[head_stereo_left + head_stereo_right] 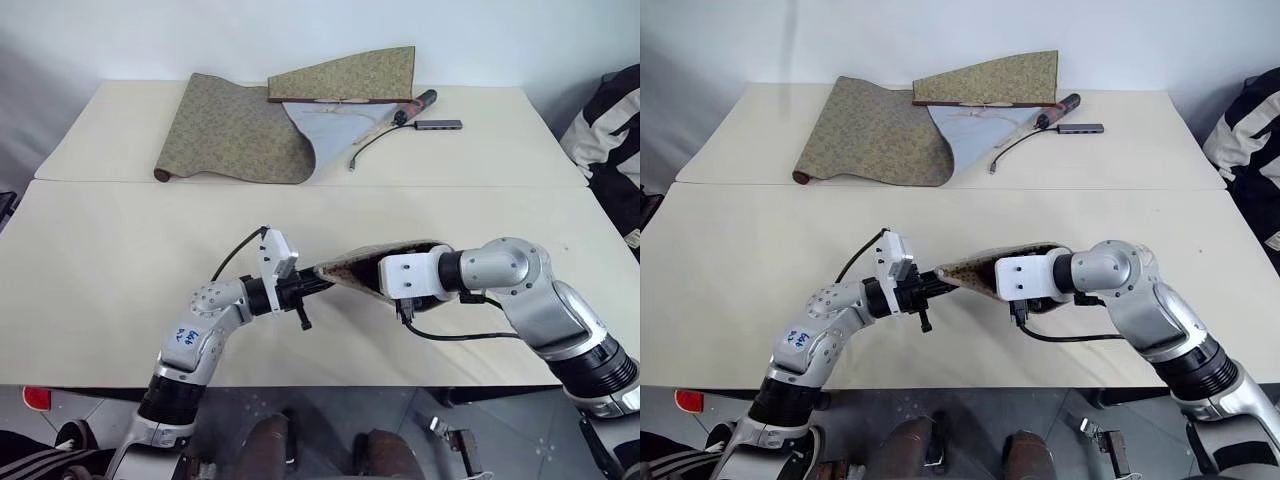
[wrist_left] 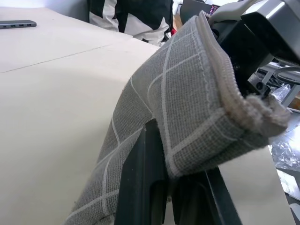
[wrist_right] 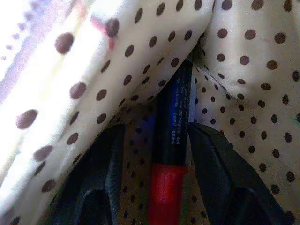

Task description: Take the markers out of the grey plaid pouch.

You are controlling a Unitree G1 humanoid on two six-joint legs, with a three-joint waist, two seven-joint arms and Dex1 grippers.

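The grey plaid pouch [image 1: 360,262] hangs above the near table between both arms, its mouth turned toward my right arm. My left gripper [image 1: 318,283] is shut on the pouch's left end, and the left wrist view shows the fabric [image 2: 187,93] clamped between the black fingers. My right gripper [image 3: 159,131] reaches inside the pouch, against the tan dotted lining [image 3: 243,70]. A marker [image 3: 173,122] with a dark barrel and a red end lies between its two fingers. One finger touches the marker and a small gap shows at the other.
At the far side of the table lie an olive-green patterned cloth scroll [image 1: 250,125], a dark cylinder with a cable [image 1: 415,105] and a small grey hub [image 1: 440,125]. A black-and-white garment [image 1: 610,120] sits past the right edge.
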